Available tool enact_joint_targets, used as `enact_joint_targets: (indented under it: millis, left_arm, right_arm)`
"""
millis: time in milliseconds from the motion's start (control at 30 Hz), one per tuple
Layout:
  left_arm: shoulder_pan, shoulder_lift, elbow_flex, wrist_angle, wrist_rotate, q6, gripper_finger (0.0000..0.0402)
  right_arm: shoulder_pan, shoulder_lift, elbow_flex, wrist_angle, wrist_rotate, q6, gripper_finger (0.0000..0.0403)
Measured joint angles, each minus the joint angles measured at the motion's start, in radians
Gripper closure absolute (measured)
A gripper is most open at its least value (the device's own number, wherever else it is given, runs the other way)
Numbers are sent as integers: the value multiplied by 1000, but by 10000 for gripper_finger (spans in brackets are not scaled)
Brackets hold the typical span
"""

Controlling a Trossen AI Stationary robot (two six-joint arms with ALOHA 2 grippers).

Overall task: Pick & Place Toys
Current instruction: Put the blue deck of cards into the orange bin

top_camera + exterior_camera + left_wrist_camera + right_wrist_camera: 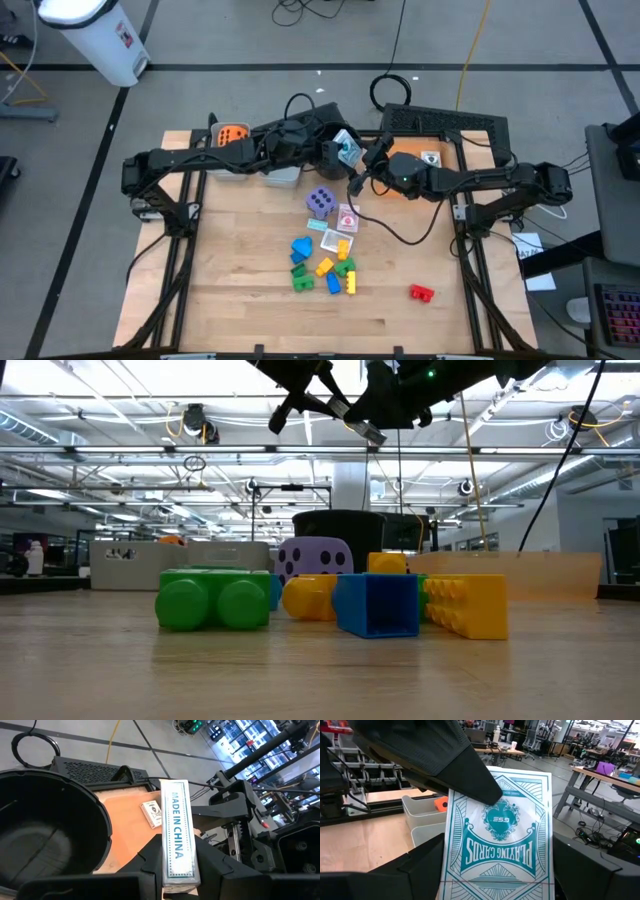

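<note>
A teal-and-white playing-card box [347, 148] hangs in the air above the table's far middle, between my two grippers. My left gripper [177, 870] reaches in from the left and is shut on it. My right gripper [497, 880] comes level from the right, with the box's printed face [500, 830] filling the space between its fingers. On the table lie a purple die [320, 200], a picture card [347, 218], a cluster of coloured blocks [325, 265] and a lone red block [421, 292]. My left gripper pinches the box's two broad faces between its fingers, with the narrow printed side [177, 835] showing between them. The box is clear of the table. My right gripper has a finger [422, 870] against each of the box's long narrow edges [445, 870], coming level from the table's right. No gap shows at either edge.
A round black pot [50, 820] stands just below and beside the box. A grey bin [232, 140] at the far left holds an orange die. An orange-floored bin [440, 160] at the far right holds a card [430, 157].
</note>
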Motion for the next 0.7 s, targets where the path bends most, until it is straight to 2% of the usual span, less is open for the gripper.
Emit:
enact_joint_targets:
  millis: [300, 700]
  left_arm:
    - [15, 0, 0, 31, 47, 33, 313]
    - [34, 0, 2, 46, 147, 43, 183]
  right_arm:
    - [0, -1, 0, 3, 11, 4, 93]
    - [0, 0, -2, 2, 24, 6, 94]
